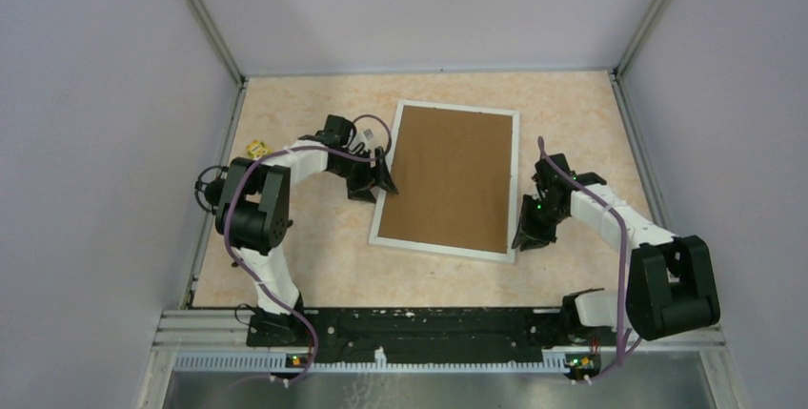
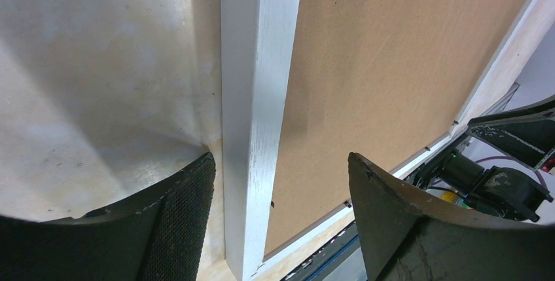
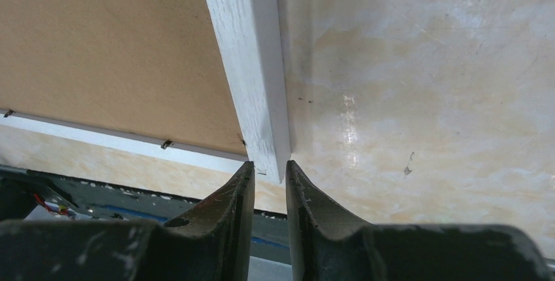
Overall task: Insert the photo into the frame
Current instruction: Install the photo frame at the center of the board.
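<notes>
The frame (image 1: pixel 438 248) is lying back-up at the centre of the table (image 1: pixel 314 256), its brown backing board (image 1: pixel 450 178) facing upward. The left gripper (image 2: pixel 281 163) is standing wide open at the frame's 9 o'clock, straddling the left bar and holding nothing. The right gripper (image 3: pixel 269 168) is by the right bar at 4 o'clock near the front corner, its jaws nearly together.

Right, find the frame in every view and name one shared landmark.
Top external: frame at picture centre, back side up.
Left wrist: frame, one white bar running up the centre.
Right wrist: frame, one bar from top centre down to bottom centre.
Shared landmark: brown backing board.
</notes>
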{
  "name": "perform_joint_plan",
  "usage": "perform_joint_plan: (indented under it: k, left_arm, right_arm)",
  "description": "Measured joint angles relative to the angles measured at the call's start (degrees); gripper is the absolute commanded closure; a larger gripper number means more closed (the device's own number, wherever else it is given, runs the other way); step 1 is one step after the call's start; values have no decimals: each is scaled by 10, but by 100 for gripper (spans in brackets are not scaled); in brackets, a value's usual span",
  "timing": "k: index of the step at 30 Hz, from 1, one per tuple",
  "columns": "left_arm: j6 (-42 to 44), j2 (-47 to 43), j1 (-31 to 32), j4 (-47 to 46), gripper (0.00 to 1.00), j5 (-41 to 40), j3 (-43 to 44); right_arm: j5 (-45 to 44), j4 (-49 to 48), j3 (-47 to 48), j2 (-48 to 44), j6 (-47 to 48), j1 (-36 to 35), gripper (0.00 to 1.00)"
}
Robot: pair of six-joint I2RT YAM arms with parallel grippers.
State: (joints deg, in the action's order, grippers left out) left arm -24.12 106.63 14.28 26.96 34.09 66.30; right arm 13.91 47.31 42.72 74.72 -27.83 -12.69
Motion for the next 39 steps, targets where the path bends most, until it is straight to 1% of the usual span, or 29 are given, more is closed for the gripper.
perform_joint_plan:
  k: [4,8,16,24,34,39]
  left_arm:
    - [0,0,0,0,23,2,0]
    - [0,0,0,0,23,5,0]
    - [0,0,0,0,23,7,0]
    - [-3,0,0,-5,24,10,-2]
    - [-13,0,-3,-17,25,16,-13]
    - [-13,0,-3,-18,25,16,-14]
  right_arm:
    - [3,-16,0,8,1,0,78]
    - [5,-31,-1,21,1,0,84]
    - [9,-41,-8,33,-3,-3,84]
    - [7,-44,-8,34,-8,-7,84]
    - [14,-49,-7,42,-23,-18,78]
    - [14,-49,-7,42,-31,-19,77]
